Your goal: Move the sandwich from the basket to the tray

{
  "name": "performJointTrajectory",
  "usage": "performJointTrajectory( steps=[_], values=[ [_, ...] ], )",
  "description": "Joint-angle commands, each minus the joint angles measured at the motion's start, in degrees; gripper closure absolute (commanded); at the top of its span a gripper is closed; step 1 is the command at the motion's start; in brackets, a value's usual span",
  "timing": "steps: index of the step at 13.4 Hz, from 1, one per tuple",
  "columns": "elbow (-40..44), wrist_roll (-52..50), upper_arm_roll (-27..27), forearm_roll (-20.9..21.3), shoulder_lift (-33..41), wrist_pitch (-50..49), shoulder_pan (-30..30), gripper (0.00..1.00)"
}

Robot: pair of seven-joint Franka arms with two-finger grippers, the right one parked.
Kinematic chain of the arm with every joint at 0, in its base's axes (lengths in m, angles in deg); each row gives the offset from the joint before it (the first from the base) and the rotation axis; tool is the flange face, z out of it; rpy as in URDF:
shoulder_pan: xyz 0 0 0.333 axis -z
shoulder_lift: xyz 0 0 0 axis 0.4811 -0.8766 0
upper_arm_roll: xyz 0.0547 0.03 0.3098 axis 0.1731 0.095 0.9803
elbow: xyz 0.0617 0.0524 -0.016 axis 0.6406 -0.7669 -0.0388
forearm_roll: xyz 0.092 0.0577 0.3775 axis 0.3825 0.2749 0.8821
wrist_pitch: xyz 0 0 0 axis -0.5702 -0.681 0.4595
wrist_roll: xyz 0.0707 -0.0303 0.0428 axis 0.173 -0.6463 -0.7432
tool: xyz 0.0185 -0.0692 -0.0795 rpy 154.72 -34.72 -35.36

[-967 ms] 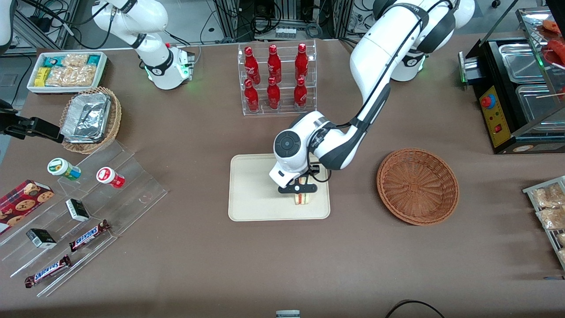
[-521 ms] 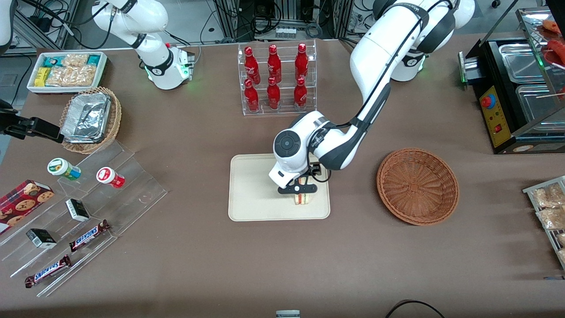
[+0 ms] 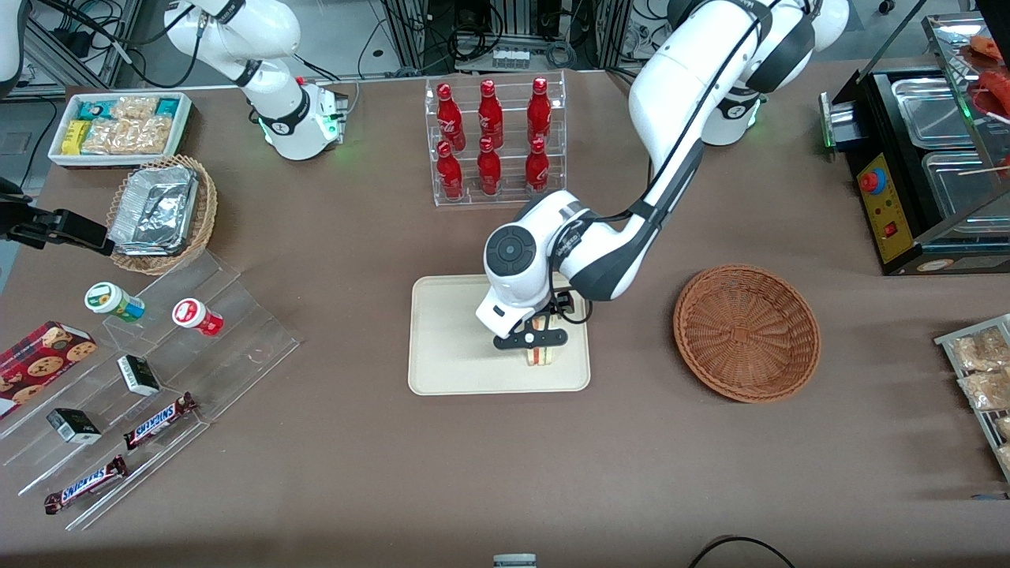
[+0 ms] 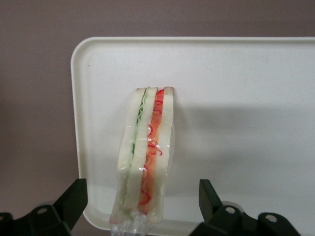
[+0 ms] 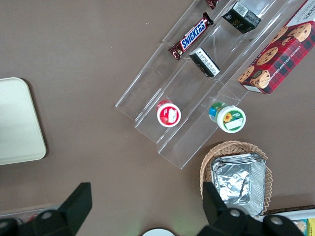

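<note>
The sandwich point(image 3: 540, 356) stands on its edge on the cream tray point(image 3: 450, 339), near the tray's side closest to the basket. My left gripper point(image 3: 530, 339) hovers just above it, open. In the left wrist view the sandwich point(image 4: 147, 147), wrapped in clear film, stands on the tray point(image 4: 246, 123) between the two black fingers point(image 4: 74, 199), which are spread wide and do not touch it. The reddish-brown basket point(image 3: 746, 331) is empty and lies beside the tray, toward the working arm's end.
A clear rack of red bottles point(image 3: 493, 142) stands farther from the front camera than the tray. A tan basket of foil trays point(image 3: 162, 213), a white snack bin point(image 3: 118, 126) and an acrylic snack stand point(image 3: 150, 371) lie toward the parked arm's end. A black appliance point(image 3: 923, 158) sits toward the working arm's end.
My wrist has risen slightly above the tray. The sandwich stays where it was on the tray.
</note>
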Motion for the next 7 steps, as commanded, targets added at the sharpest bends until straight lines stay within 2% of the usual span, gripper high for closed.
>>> performJointTrajectory(
  steps=[1,4,6,7],
  values=[
    [-0.1,-0.7,0.6,-0.2,3.8,-3.4,0.2,0.0],
    [-1.2,-0.3,0.5,-3.3,9.1,-7.0,-4.2,0.0],
    [-3.3,1.1,0.5,-3.8,11.8,-6.8,-6.6,0.0],
    [-3.4,1.1,0.5,-5.5,12.2,-6.5,-8.6,0.0]
  ],
)
